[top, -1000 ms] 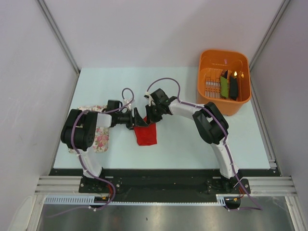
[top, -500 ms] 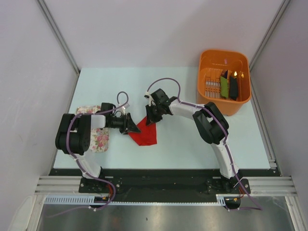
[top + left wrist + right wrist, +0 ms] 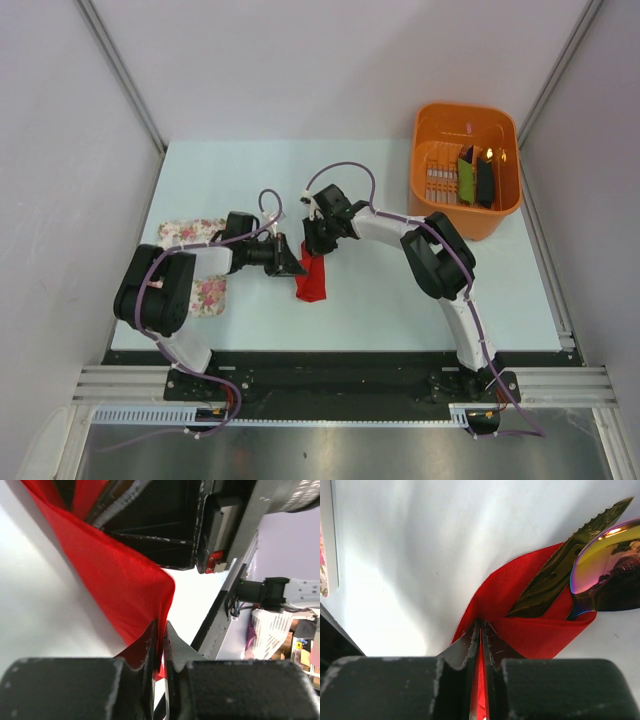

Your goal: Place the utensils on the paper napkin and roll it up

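The red paper napkin (image 3: 312, 280) lies on the table (image 3: 380, 300), folded into a narrow strip. It starts at the tips of both pincers and runs toward the near edge.

The left pincer (image 3: 160, 630) is closed, its fingertips pinching a raised edge of the sheet. From those tips the napkin climbs away as a taut fold.

The right pincer (image 3: 481, 629) is also closed, clamping the sheet where two flaps meet. Just beyond its tips and to their right, a serrated knife blade (image 3: 570, 545) and an iridescent spoon bowl (image 3: 607, 565) protrude side by side from the fold; their handles are hidden.

The two pincers stand close together.

A floral tray (image 3: 212, 295) lies behind the left pincer, beneath its arm. An orange basket (image 3: 460, 222) holding a green item (image 3: 465, 178) and a black item (image 3: 485, 180) sits well apart from the right pincer.
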